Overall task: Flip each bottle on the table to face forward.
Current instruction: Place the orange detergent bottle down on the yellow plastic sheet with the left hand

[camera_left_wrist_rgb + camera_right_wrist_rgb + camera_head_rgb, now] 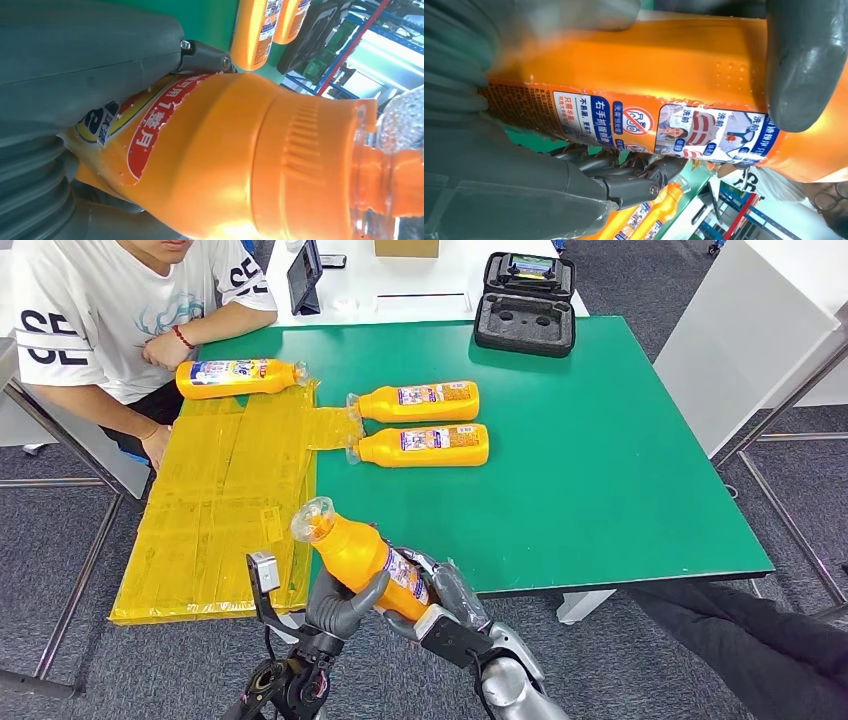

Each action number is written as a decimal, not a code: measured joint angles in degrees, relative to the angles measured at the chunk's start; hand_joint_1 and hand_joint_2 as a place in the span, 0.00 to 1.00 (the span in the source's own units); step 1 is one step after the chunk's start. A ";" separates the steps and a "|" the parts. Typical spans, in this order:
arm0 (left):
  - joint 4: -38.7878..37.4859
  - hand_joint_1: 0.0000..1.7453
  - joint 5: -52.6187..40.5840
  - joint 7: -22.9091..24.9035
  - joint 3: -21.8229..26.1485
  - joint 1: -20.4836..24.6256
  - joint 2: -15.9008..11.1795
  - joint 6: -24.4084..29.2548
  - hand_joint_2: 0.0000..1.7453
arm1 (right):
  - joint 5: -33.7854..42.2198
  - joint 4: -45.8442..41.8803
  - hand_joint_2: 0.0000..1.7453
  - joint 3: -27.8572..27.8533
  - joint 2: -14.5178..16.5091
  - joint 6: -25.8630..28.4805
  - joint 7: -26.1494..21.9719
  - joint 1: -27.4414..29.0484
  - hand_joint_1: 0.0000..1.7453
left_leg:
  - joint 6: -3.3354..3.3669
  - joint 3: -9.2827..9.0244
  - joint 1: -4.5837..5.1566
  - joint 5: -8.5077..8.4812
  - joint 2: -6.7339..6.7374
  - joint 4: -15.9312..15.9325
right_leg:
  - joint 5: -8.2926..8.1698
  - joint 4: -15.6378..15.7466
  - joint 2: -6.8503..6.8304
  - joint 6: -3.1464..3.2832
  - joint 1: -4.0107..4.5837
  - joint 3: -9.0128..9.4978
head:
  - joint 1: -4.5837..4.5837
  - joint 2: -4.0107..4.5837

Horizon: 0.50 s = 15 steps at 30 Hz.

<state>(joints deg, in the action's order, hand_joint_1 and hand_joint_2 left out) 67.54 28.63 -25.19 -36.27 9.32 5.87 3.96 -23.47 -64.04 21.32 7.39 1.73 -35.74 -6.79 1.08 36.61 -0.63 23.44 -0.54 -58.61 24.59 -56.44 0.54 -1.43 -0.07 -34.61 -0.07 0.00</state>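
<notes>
Gripped by both hands off the table's near edge, an orange bottle (362, 558) is held tilted, cap toward 11 o'clock. It is cradled by the left hand (340, 608) from 7 o'clock and clasped by the right hand (445, 602) at 4 o'clock. A slip during the handover could be caused by its glossy skin. Three bottles (420, 424) are left on the green table (600, 470).
</notes>
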 joint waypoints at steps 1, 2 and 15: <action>0.00 1.00 0.00 -0.01 0.02 -0.01 -0.01 0.00 1.00 | 0.00 0.00 1.00 0.06 0.00 0.00 0.00 0.00 1.00 | 0.00 0.00 0.00 0.00 0.00 0.00 | 0.00 0.00 0.00 0.00 0.00 0.00 | 0.00 0.00; 0.00 1.00 0.00 -0.01 0.03 -0.02 -0.01 0.00 1.00 | 0.00 0.00 1.00 0.11 0.00 0.00 0.00 0.00 1.00 | 0.00 0.00 0.00 0.00 0.00 0.00 | 0.00 0.00 0.00 0.00 0.00 0.00 | -0.01 0.00; 0.11 1.00 0.08 -0.57 0.27 -0.05 -0.04 2.22 1.00 | 0.53 -0.30 0.00 0.26 0.06 0.34 0.74 0.26 0.00 | 0.00 0.00 0.00 0.00 0.00 0.00 | 0.00 0.00 0.00 0.00 0.00 0.00 | -0.01 0.00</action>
<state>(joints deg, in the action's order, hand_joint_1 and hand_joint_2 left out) 67.65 28.71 -25.76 -36.00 9.27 5.84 6.18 -22.94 -64.34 21.57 7.45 2.07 -34.99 -6.53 1.08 36.61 -0.63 23.44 -0.54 -58.61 24.59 -56.44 0.54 -1.43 -0.07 -34.61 -0.08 0.00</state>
